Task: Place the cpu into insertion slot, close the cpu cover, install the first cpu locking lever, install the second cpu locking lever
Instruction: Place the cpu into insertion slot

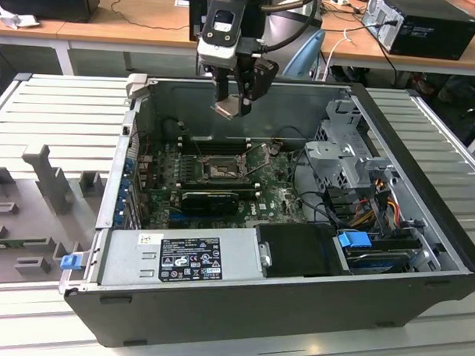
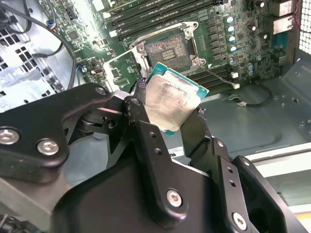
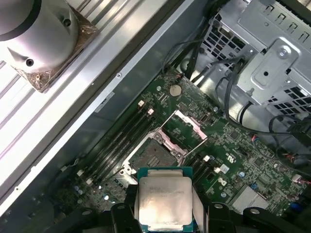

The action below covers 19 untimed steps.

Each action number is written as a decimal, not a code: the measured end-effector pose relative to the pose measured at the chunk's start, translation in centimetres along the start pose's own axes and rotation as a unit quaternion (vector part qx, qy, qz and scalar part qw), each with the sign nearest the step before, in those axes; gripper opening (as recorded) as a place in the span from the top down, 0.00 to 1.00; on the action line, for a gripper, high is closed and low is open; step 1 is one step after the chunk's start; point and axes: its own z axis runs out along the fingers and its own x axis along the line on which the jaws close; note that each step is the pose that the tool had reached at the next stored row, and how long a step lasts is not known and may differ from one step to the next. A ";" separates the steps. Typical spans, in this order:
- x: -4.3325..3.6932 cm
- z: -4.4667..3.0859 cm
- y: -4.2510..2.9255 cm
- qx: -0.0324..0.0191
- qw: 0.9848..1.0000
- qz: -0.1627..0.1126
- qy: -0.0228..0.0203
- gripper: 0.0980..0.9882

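Note:
My gripper hangs above the open computer case, shut on the cpu, a flat square chip with a dull silver face. Both wrist views show the cpu clamped by its edges between the black fingers. Well below it on the green board lies the insertion slot, its brownish centre bare. The cpu cover is swung open beside the slot. One thin wire locking lever sticks out from the slot's side. The other lever is hidden.
The grey case wall rises behind the gripper. A long black card lies in front of the slot and memory slots behind it. The power supply is in front, and a drive cage with cables on the exterior view's right.

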 end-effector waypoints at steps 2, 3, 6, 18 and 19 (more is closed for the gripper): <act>0.00 0.01 0.00 0.000 1.000 0.013 -0.001 0.52; 0.00 0.02 0.00 0.000 1.000 0.018 -0.002 0.52; 0.00 0.07 0.00 -0.001 0.999 0.046 -0.004 0.52; -0.01 0.41 -0.03 -0.003 0.986 0.166 -0.015 0.52; -0.01 0.43 -0.04 -0.003 0.984 0.179 -0.016 0.52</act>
